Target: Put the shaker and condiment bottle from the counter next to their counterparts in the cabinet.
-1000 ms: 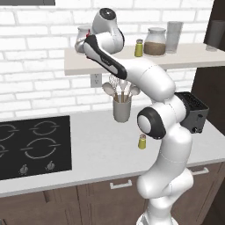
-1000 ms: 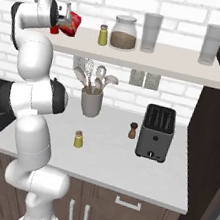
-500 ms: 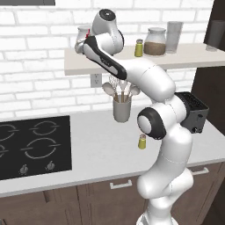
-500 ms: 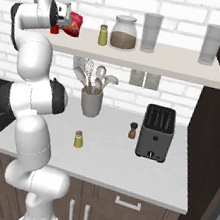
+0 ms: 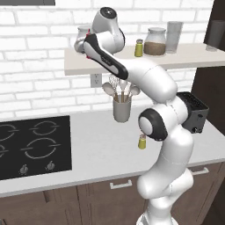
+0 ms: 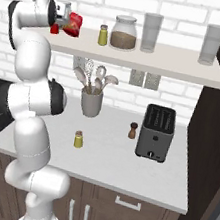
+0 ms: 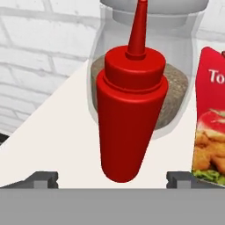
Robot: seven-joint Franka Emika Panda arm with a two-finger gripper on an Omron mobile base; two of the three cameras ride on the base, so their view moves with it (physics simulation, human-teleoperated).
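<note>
While the arm stretches up to the left end of the cabinet (image 6: 190, 67), its claw (image 7: 112, 178) sits spread wide, the 2 dark fingertips (image 7: 41, 179) standing apart on either side of the condiment bottle (image 7: 129, 112) without touching it. The bottle stands upright on the pale shelf board, free of the claw. Just behind it is a glass jar (image 7: 176, 83) with brown contents, and close on one side is a red packet (image 7: 210, 118) printed with food pictures. From the right base camera the red packet and a bit of red bottle show at the claw, at the shelf's left end.

Further along the shelf stands a yellow-green shaker on the shelf (image 6: 103, 35), then another glass jar with brown filling (image 6: 124, 33), a tall grey tumbler (image 6: 151, 32) and a 2nd tumbler (image 6: 212, 44) near the right end.

Down on the worktop (image 6: 137, 170) the shaker (image 6: 78, 139) stands upright by itself, in front of a grey utensil holder (image 6: 91, 101) full of spoons and a whisk. To its right are a small brown pepper mill (image 6: 133, 130) and a dark toaster (image 6: 156, 132), close together. The black hob (image 5: 30, 145) is set into the worktop at the left.
</note>
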